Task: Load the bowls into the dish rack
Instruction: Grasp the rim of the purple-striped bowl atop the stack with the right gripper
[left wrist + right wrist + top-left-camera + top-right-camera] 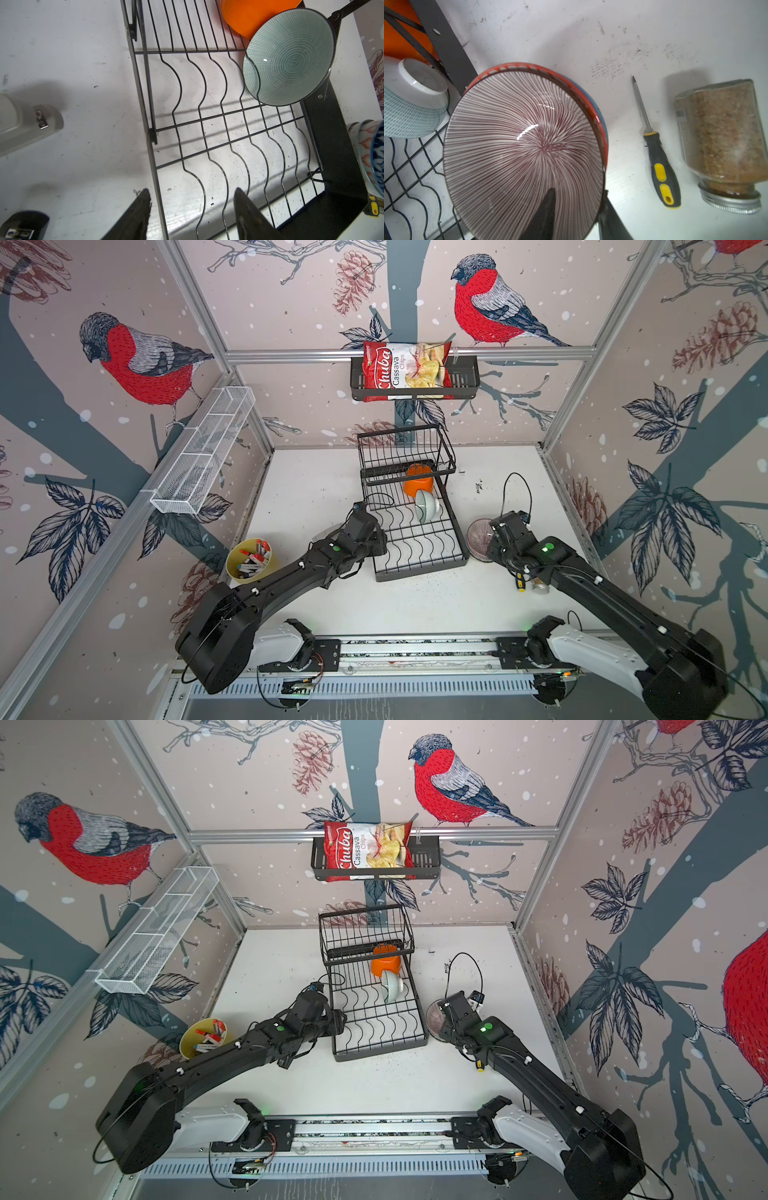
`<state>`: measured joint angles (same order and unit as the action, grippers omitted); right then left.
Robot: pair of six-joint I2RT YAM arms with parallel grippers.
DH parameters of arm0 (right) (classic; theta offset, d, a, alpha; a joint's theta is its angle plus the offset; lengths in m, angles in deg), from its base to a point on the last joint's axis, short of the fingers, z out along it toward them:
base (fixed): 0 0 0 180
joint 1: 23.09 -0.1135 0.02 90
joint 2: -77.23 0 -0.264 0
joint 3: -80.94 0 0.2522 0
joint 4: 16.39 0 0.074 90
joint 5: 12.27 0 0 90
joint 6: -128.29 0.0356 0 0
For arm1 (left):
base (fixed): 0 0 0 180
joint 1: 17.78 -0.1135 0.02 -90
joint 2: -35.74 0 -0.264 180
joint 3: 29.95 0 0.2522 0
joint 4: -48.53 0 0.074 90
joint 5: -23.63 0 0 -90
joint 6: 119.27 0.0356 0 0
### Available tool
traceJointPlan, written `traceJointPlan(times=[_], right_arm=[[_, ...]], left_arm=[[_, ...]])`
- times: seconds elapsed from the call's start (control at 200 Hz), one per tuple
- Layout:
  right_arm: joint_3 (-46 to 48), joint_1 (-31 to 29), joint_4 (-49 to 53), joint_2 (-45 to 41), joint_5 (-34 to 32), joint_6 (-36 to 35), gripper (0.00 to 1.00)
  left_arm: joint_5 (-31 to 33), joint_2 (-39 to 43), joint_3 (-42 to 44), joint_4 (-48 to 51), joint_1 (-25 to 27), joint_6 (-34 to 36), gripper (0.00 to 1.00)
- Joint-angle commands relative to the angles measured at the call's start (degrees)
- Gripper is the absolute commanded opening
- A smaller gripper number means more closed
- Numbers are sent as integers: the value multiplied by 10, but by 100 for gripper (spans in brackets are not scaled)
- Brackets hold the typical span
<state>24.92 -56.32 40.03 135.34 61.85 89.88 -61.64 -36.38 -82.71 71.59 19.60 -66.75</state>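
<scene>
- Your left gripper hangs over the front left corner of the dish rack. Its fingers are spread with nothing between them, so it looks free to back off or steady the rack.
- Your right gripper is at the stack of bowls, just outside the rack's right side. One finger sits inside the red-lined bowl on top, and its partner sits outside below the rim. That is a rim pinch, likely chosen because the bowl is too wide to span. I cannot tell whether the fingers press on the wall yet.
- Two bowls are loaded. The orange bowl lies under the rack's raised basket, and the mint bowl leans on edge against it, propped in the wavy wires.
- The wavy slots toward the rack's front hold nothing, so I judge the red-lined bowl belongs there, tipped on edge.
- A screwdriver and a jar lie beyond the stack, away from the rack. Lift clear of them.
</scene>
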Motion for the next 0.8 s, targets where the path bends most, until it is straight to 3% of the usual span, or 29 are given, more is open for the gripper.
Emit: traceJointPlan(times=[0.0,0.345,0.795], right_arm=[[1,0,-11,-2,8,9,32],[-7,0,0,-2,9,7,20],[-16,1,13,-3,9,4,16]], left_arm=[[11,5,4,-19,0,4,63],[21,5,8,-19,0,0,63],[20,2,9,-25,1,6,63]])
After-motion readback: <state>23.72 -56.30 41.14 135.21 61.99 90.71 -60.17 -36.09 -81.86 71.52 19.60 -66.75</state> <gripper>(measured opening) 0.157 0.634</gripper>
